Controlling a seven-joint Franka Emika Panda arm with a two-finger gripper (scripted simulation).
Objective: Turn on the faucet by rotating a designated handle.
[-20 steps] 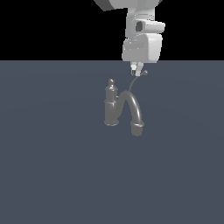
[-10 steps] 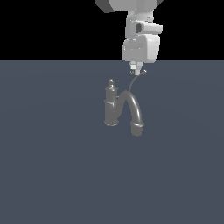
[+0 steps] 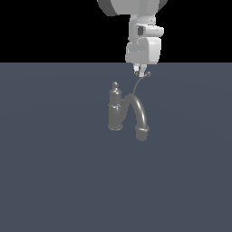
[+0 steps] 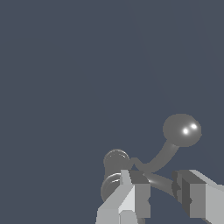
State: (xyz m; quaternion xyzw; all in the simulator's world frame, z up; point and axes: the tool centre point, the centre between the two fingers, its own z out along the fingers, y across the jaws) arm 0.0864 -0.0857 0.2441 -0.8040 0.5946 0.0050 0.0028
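The claw [image 3: 142,72] is held spread astride the handle [image 3: 137,84]; the thin lever could slip out if pushed unevenly.

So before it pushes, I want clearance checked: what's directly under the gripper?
Under the gripper sits the handle, its ball tip beside the open fingers. The handle's base joint is hidden behind the spout.

Parted fingers [image 4: 131,194] flank the handle [image 4: 168,148].
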